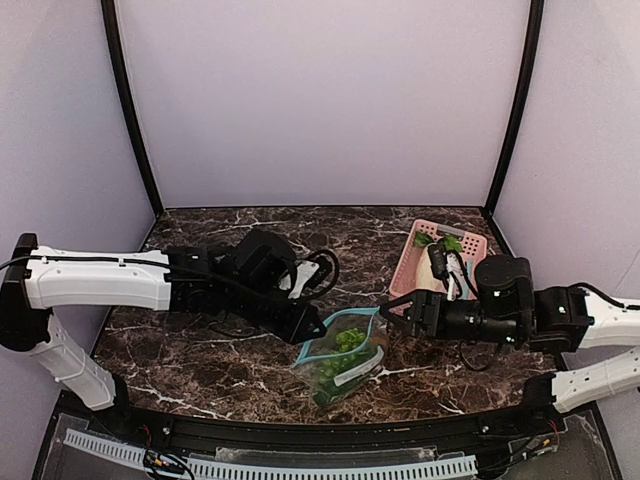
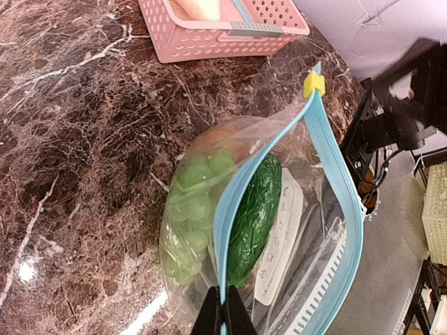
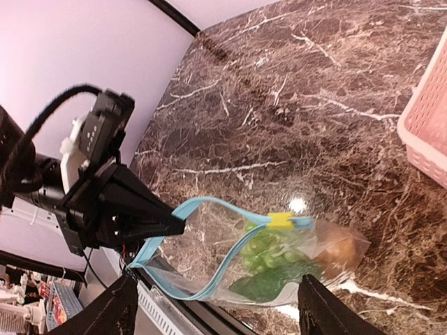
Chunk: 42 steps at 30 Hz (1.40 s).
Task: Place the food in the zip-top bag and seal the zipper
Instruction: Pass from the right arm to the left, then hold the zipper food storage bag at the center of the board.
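Left wrist: crinkly clear zip-top bag holds bumpy green food.

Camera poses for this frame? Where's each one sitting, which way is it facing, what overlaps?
Top external: above and behind the bases, looking down on the table; both arms show, left gripper and right gripper flanking the zip-top bag.
Left wrist: low over the bag, facing the pink basket; own fingers shut on the zipper.
Right wrist: looks across the bag at the left gripper; own fingers spread wide.
Shared: all three see the bag.
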Tool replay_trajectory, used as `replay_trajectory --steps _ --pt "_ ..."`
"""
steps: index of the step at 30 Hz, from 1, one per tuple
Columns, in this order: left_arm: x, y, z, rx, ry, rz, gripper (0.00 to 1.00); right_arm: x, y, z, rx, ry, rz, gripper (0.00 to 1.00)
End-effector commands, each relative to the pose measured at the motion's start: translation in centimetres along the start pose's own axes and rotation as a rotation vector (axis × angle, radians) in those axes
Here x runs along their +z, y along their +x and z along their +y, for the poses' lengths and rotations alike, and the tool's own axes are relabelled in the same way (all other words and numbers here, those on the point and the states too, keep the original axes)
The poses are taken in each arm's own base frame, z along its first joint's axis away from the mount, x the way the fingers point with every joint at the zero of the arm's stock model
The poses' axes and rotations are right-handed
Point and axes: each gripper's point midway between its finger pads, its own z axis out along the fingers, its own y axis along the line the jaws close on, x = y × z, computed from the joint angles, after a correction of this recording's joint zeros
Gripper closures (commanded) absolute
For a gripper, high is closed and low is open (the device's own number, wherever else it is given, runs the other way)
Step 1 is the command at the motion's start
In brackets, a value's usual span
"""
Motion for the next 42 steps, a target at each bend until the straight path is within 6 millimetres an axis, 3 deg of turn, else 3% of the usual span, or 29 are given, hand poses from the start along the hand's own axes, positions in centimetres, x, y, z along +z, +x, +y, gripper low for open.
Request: replay_trajectory --steps 1,4,12,20,28,32,42 --pt "-1.3 0.8 -1.6 0.082 0.105 0.019 0.99 -0.9 -1.2 -1.9 -0.031 -0.014 -0.027 0.23" --pt "-1.4 1.1 -1.7 0.094 0.125 0.024 0.99 -1.0 -1.1 -3.0 -0.083 -0.031 -0.013 0.24" --pt "-1.2 1.3 -2.0 0.085 0.168 0.023 0.99 -1.7 -0.2 -2.9 -0.207 -0.285 -0.042 0.34" --pt "-1.1 1.4 -2.1 0.078 0.182 0.023 0.99 0.0 0.6 -4.7 -0.235 -0.256 0.005 0.41" --pt "-1.2 1.3 -1.9 0.073 0.173 0.016 0.99 1.8 1.0 -4.8 -0.268 -0.284 0.046 0.54" --pt "-1.1 1.4 -1.8 0.071 0.172 0.015 0.99 2.5 1.2 -4.7 -0.272 -0.296 0.065 0.75" --pt "-0.9 1.6 -1.7 0.069 0.174 0.023 0.99 3.4 1.6 -4.4 -0.291 -0.33 0.087 0.75"
